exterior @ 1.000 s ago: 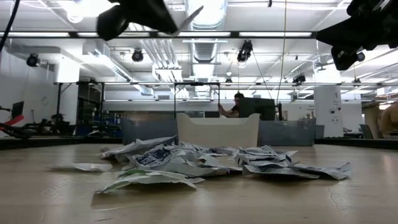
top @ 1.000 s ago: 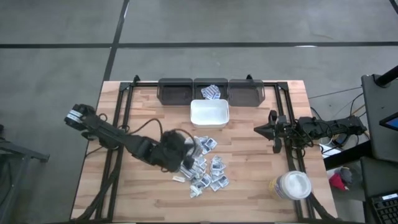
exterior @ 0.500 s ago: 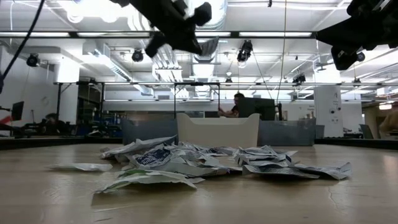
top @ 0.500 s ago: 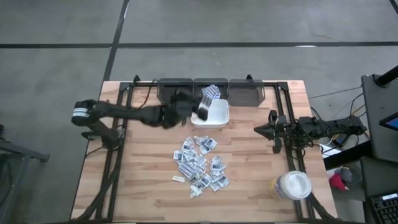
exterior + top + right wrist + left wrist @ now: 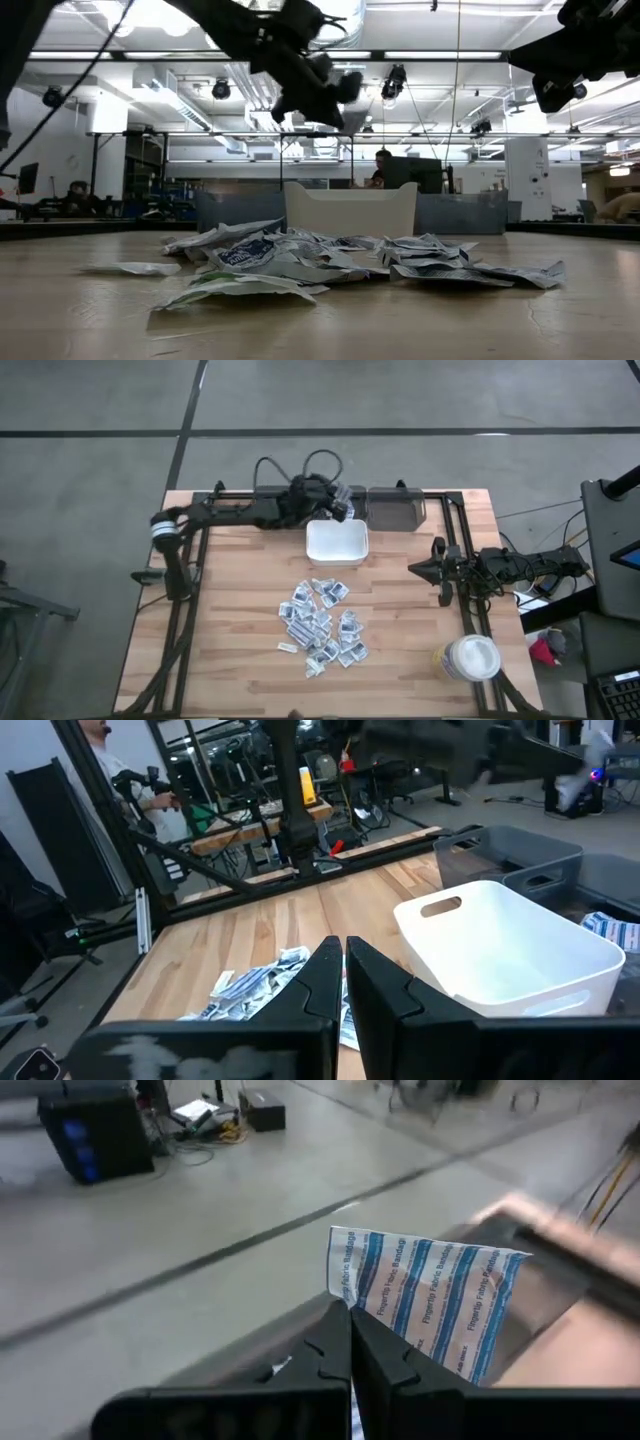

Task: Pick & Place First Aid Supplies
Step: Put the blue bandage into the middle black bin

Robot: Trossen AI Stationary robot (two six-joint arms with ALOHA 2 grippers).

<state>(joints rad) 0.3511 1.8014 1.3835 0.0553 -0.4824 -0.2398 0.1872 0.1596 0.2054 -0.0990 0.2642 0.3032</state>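
Observation:
A heap of small white sachets with blue print [image 5: 322, 622] lies on the table's middle, also low in the low view [image 5: 300, 262]. My left gripper [image 5: 343, 503] hangs over the middle one of three dark bins [image 5: 358, 510] at the far edge, shut on one blue-striped sachet [image 5: 430, 1295]. In the low view this gripper [image 5: 335, 95] is high above the table. My right gripper [image 5: 412, 569] waits shut at the table's right side, its fingers [image 5: 342, 952] closed on nothing. My left gripper pinches the sachet between its two fingertips at one edge, near a corner [image 5: 352, 1302]. The sachet stands out flat beyond the fingertips, lifted clear of the table, above the dark bins.
A white bin [image 5: 337, 543] stands just nearer than the dark bins, also seen in the right wrist view [image 5: 510, 955]. A white round lidded tub [image 5: 468, 658] sits at the near right. Black rails [image 5: 205, 530] run along the table's left and right sides.
My left gripper has swung from beside the heap toward the table's far edge, past the white bin, to above the middle dark bin, turning as it went. It has stayed shut on the sachet, which has travelled with it clear of the table.

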